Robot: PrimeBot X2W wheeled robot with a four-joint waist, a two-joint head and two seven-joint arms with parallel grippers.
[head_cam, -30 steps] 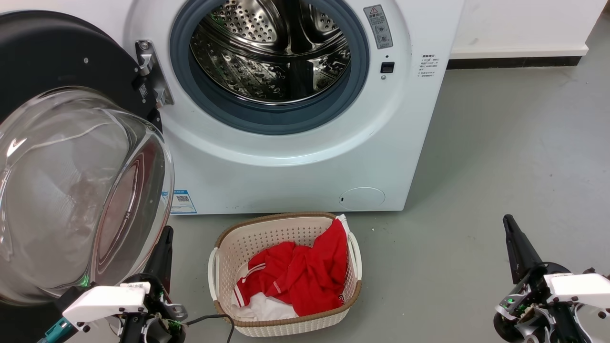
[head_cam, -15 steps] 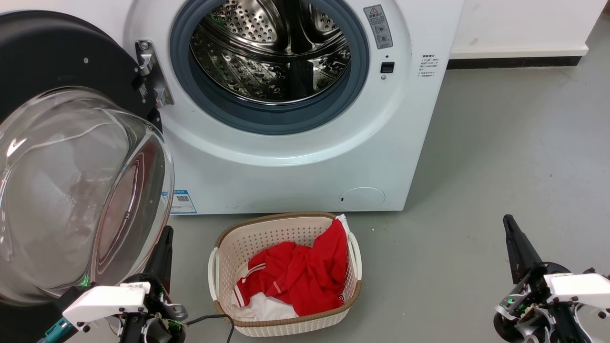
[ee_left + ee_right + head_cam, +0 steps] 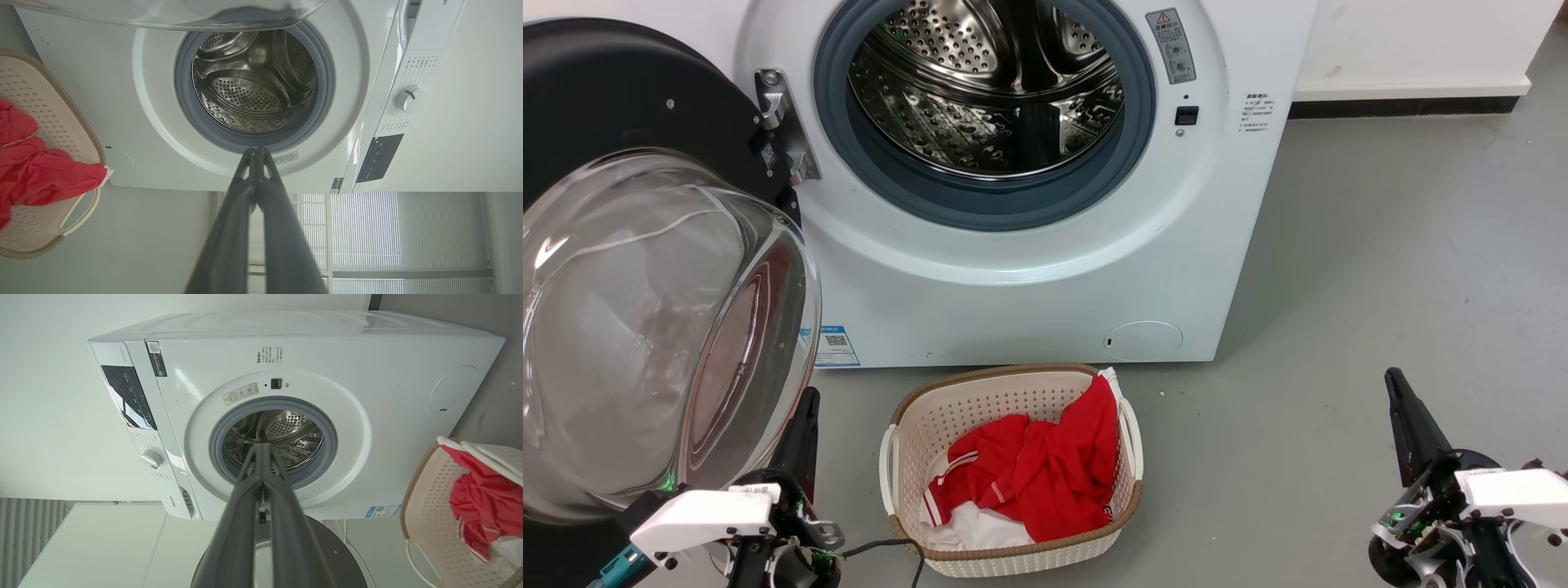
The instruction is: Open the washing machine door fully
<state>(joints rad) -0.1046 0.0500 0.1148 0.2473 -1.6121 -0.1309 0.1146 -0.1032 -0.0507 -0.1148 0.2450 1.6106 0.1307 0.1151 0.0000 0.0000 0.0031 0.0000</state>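
Note:
The white washing machine (image 3: 1029,286) stands ahead with its steel drum (image 3: 988,90) exposed inside the grey gasket. The washing machine door (image 3: 645,310), black-rimmed with a bulging glass bowl, hangs swung out on its hinge (image 3: 780,122) at the left. My left gripper (image 3: 809,400) is low beside the bowl's right edge, shut and holding nothing; I cannot tell if it touches the glass. In the left wrist view its fingertips (image 3: 255,152) meet under the bowl (image 3: 184,12). My right gripper (image 3: 1395,380) is shut and empty over the floor at the lower right, its fingertips (image 3: 261,448) together.
A beige laundry basket (image 3: 907,433) with red and white clothes (image 3: 1029,474) sits on the grey floor in front of the machine, between my two grippers. A white wall with a dark skirting (image 3: 1405,106) runs at the back right. Open floor (image 3: 1380,261) lies right of the machine.

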